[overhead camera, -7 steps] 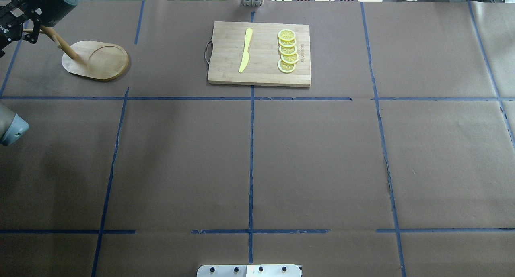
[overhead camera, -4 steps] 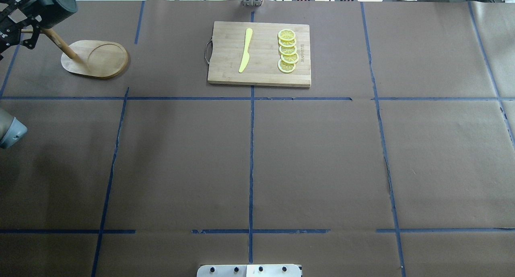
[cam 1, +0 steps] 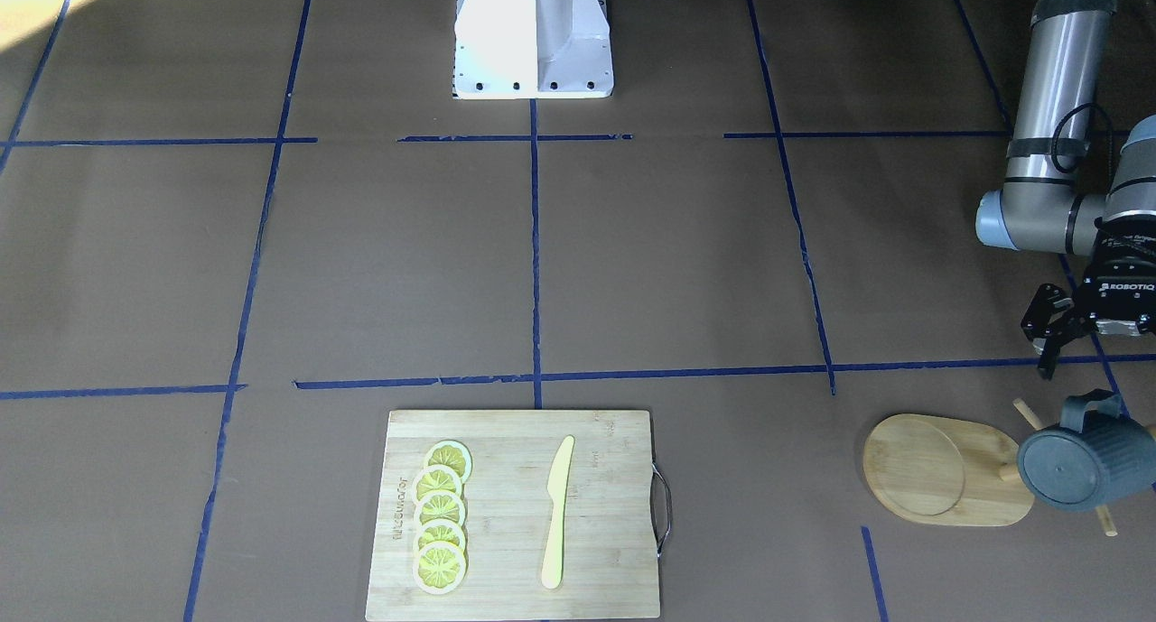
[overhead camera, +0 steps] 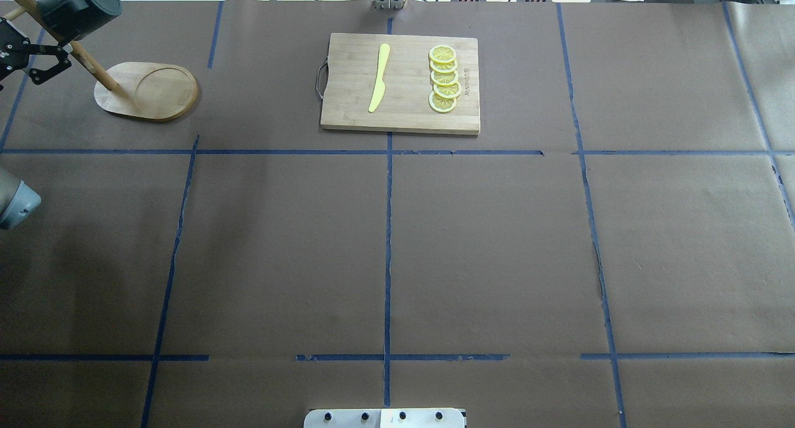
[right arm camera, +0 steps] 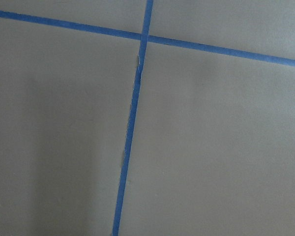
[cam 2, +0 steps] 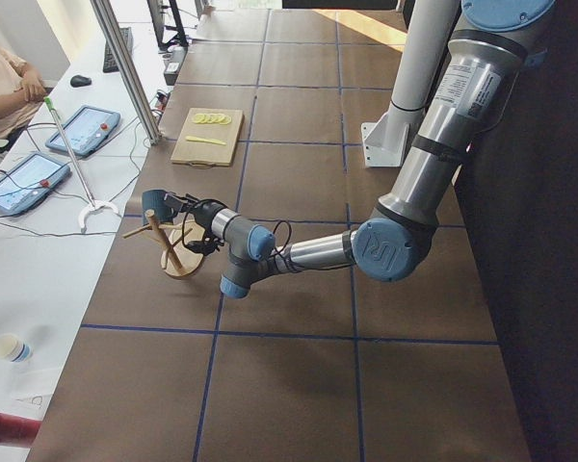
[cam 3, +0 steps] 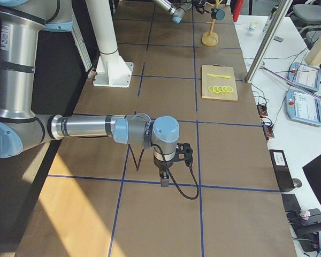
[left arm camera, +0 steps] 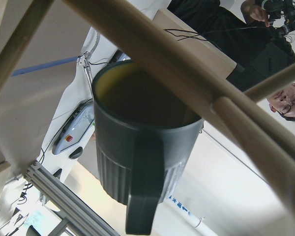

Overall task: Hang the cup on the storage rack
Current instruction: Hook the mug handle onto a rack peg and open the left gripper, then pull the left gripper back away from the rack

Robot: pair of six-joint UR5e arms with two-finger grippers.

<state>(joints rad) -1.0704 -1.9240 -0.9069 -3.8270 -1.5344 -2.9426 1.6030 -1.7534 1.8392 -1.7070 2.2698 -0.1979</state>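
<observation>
- The storage rack (overhead camera: 118,99) is your landmark: it stands upright on the brown table, with an oval base, a post and thin cross pegs.
- You see the cup (overhead camera: 77,9) up on the rack, at the pegs near the top of the post. It is tipped on its side and off the table.
- In the front-facing view the cup's (cam 1: 1079,464) ribbed bottom faces the camera and its handle is on the gripper side.
- In the left wrist view the cup (left arm camera: 142,167) shows its handle toward the lens and its yellow-green inside, with rack pegs crossing in front. You can't tell exactly which peg carries the handle.
- Your left gripper (overhead camera: 38,49) sits just beside the rack's post. Its fingers are spread, it holds nothing, and it is not touching the cup.
- Your right gripper (cam 3: 165,176) is well apart from the rack and points down at bare table. It shows only in the far side view, and its fingers are spread.
- The cutting board (overhead camera: 404,117) lies well apart from the rack, toward the robot's right.
- A yellow knife (overhead camera: 379,78) and a row of lemon slices (overhead camera: 444,79) lie on the board.
</observation>
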